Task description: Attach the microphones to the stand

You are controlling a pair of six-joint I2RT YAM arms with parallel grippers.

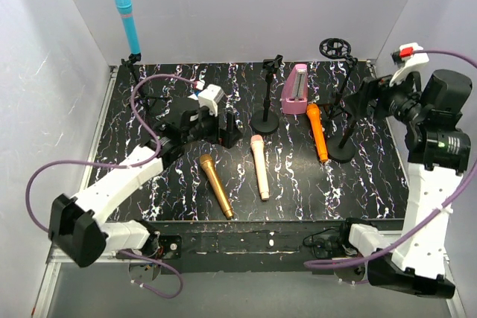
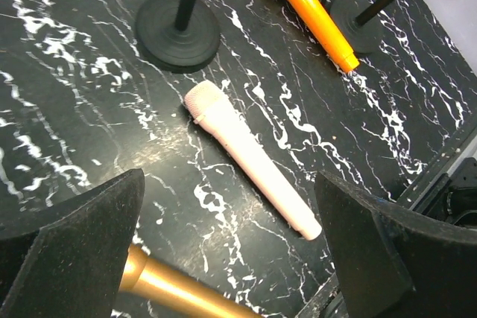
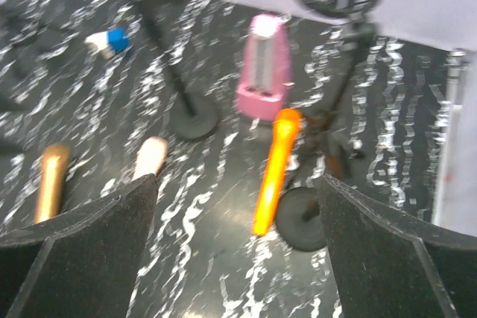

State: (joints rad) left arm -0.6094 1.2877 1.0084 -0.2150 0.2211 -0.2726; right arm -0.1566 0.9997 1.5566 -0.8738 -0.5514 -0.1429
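Black marbled table [image 1: 358,184], three microphones [image 1: 215,185] [image 1: 259,167] [image 1: 317,132] lying, one blue microphone [image 1: 127,20] upright

Four microphones [image 1: 260,167], two round-base stands [image 1: 264,120], one mauve block [image 1: 296,88]

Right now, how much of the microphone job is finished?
Done: the slim sky-blue microphone stands upright in the back-left black stand. In hand: nothing; left pincer and right pincer are both open and empty. Left: the pale pink stick microphone, the gold stick microphone and the orange stick microphone lie on the black marbled table.
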